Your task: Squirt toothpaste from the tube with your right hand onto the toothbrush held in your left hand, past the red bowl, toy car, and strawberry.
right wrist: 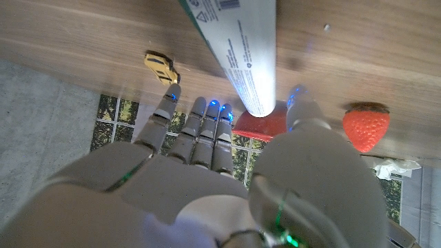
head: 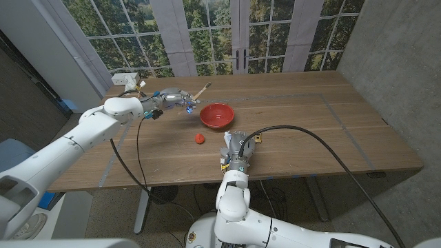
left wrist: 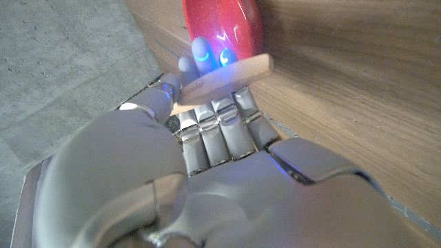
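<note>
Currently, per item:
Left hand (head: 172,97): raised over the far left part of the counter (head: 331,131), just left of the red bowl (head: 217,115); fingers clamped on the toothbrush (head: 202,90).
Toothbrush: wooden handle, pinched across your fingertips (left wrist: 200,54) in the left wrist view; in the head view it sticks out up and right, toward the far edge.
Right hand (head: 236,148): near the counter's front edge, at its middle. Fingers are spread in the right wrist view, and they do not grip the tube.
Toothpaste tube (right wrist: 238,52): white, between your right thumb and fingers (right wrist: 207,131); its round end points away from the hand.
Red bowl: between your two hands, toward the far side.
Strawberry (head: 199,138): in front of the bowl, left of your right hand, apart from both.
Toy car (right wrist: 161,67): yellow, just right of your right hand.
Open room: bare wood across the whole right half, out to the right and far edges.
</note>
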`<state>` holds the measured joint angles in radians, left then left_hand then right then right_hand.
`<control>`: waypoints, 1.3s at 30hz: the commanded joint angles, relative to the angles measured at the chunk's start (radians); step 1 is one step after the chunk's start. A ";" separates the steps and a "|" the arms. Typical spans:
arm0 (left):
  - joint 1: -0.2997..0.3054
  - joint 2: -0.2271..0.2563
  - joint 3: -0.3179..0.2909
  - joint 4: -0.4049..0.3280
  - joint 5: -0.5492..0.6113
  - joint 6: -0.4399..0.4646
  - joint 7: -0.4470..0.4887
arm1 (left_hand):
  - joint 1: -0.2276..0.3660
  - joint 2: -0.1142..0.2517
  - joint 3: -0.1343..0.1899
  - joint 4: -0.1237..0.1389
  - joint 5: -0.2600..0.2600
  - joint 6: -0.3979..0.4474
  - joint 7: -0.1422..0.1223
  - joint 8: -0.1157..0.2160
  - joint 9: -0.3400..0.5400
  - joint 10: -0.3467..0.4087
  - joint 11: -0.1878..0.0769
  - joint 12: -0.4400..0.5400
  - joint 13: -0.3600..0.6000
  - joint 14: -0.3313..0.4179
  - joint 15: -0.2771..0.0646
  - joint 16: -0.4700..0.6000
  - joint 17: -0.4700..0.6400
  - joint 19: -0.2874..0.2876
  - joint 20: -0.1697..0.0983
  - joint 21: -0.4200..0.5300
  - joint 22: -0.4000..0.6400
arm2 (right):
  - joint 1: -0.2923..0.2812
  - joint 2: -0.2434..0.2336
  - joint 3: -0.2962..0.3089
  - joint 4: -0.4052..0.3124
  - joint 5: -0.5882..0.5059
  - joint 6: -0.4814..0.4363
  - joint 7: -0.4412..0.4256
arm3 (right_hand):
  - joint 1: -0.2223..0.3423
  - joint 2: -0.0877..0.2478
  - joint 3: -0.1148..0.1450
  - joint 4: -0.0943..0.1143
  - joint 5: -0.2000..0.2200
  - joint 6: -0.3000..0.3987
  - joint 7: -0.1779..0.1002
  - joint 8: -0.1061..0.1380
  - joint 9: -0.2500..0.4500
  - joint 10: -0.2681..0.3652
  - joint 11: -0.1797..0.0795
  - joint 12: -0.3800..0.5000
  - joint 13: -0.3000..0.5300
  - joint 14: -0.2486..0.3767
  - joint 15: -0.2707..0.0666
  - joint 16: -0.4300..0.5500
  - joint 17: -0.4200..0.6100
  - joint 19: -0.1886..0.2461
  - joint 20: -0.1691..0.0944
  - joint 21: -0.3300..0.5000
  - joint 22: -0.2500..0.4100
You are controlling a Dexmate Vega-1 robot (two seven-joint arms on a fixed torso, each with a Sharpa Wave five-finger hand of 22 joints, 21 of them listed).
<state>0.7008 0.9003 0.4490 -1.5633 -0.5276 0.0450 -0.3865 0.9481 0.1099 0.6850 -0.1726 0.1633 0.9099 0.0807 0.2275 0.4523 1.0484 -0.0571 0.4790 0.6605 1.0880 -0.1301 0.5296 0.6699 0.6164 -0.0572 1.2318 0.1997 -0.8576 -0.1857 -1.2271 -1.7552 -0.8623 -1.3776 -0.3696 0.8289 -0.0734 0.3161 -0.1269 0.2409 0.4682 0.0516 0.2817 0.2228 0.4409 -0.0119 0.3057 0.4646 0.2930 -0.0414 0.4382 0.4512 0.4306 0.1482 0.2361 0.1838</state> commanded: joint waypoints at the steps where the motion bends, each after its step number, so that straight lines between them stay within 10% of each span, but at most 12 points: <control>1: -0.003 0.000 0.001 -0.009 0.004 -0.004 -0.003 | 0.044 0.056 0.009 0.000 0.008 0.019 0.004 -0.002 0.004 0.115 -0.110 -0.003 0.005 0.065 -0.102 -0.002 0.002 -0.002 -0.098 0.008 0.000 | -0.005 0.026 0.018 0.052 -0.081 -0.018 0.094 | -0.001 0.019 -0.009 -0.001 0.001 0.033 0.000 0.012 0.001 0.043 -0.002 0.020 0.010 0.022 -0.019 0.014 0.009 0.022 -0.008 0.006 0.006; 17: -0.007 0.000 0.001 -0.002 0.001 -0.004 -0.008 | 0.043 0.055 0.011 0.000 0.008 0.020 0.003 -0.005 0.004 0.117 -0.108 -0.009 0.005 0.066 -0.103 -0.006 0.002 -0.008 -0.099 0.020 -0.007 | 0.030 0.025 0.001 0.084 -0.092 -0.018 0.185 | 0.050 0.078 0.001 -0.023 -0.021 0.166 -0.049 0.056 -0.008 0.165 -0.048 0.063 0.030 0.079 -0.056 0.058 0.035 0.056 -0.043 0.016 0.007; 39: -0.046 -0.025 0.024 0.035 0.015 0.004 -0.028 | 0.041 0.054 0.015 0.000 0.007 0.022 0.005 -0.009 0.007 0.120 -0.109 -0.015 0.007 0.068 -0.103 -0.010 0.004 -0.012 -0.101 0.033 -0.012 | 0.009 -0.032 0.043 0.008 0.176 0.040 -0.172 | 0.125 0.127 0.005 -0.038 -0.061 0.341 -0.096 0.114 -0.014 0.349 -0.086 0.125 0.058 0.217 -0.115 0.152 0.080 0.096 -0.077 0.036 0.012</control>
<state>0.6738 0.8888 0.4601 -1.5459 -0.5194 0.0430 -0.4039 0.9448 0.1132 0.6920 -0.1744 0.1660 0.9240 0.0840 0.2196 0.4570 1.0520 -0.0535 0.4643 0.6642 1.0919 -0.1266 0.5236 0.6695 0.6076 -0.0554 1.2589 0.1858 -0.8284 -0.1857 -1.2083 -1.7057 -0.7882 -1.3792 -0.3808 0.9465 0.0465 0.3189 -0.1603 0.1827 0.7971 -0.0451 0.3853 0.2071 0.7742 -0.0964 0.4253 0.5186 0.4969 -0.0500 0.5844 0.5310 0.5198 0.0732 0.2665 0.1934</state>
